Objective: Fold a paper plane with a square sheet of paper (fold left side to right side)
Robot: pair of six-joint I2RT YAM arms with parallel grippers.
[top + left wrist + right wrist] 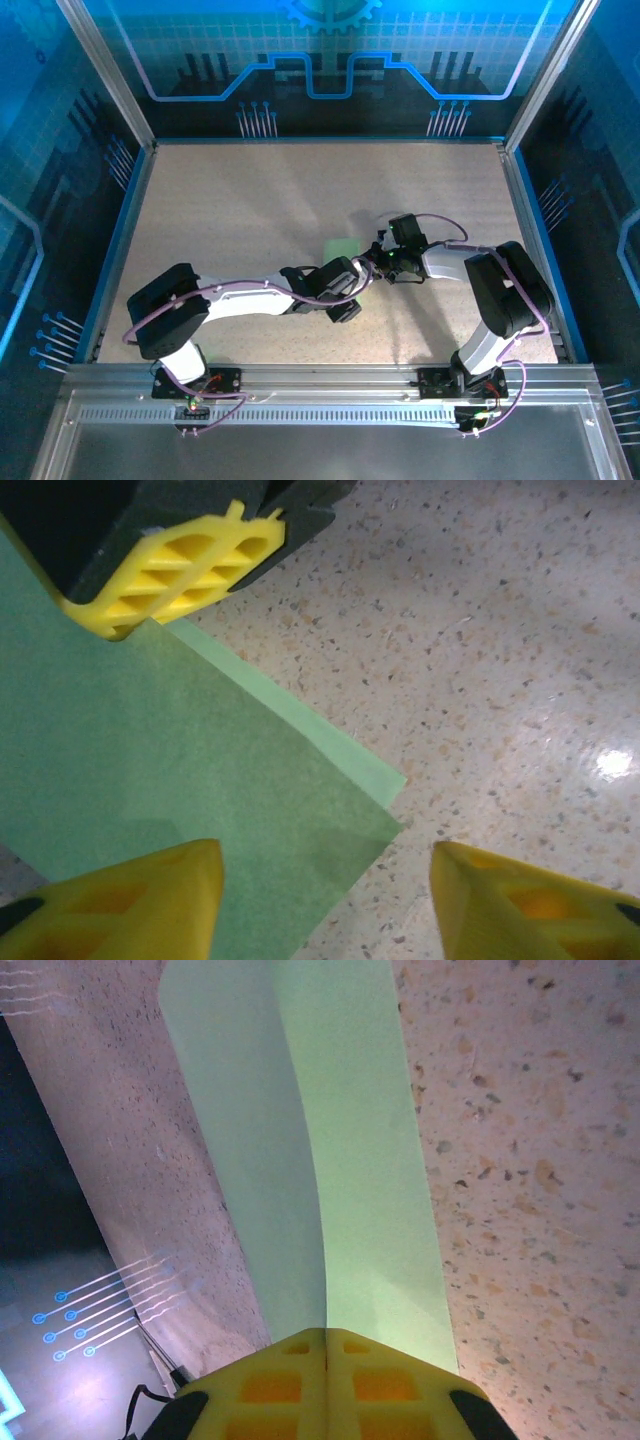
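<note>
Square sheet of paper [342, 246] lies on the speckled worktop [250, 200] near its centre, just ahead of where the two arms meet. In the left wrist view the sheet is doubled over: a darker upper layer sits on a paler lower one, and the lower layer shows as a narrow strip along one edge, so the edges are not flush. Both layers end in a corner pointing towards the bare worktop. Left hand [328, 855] hovers over that corner with its jaws standing well apart and nothing gripped; one finger [130, 905] is over the green paper, the other [540, 910] over bare worktop beside it. Right hand [325, 1360] has its yellow pads pressed flat together with no gap between them, and sits at the far end of the same offset edge, in contact with the paper. From its own camera the sheet runs away from the pad tips as a long pale band, with the upper layer's edge starting at the seam between the pads. Whether a layer is nipped between those pads cannot be told
</note>
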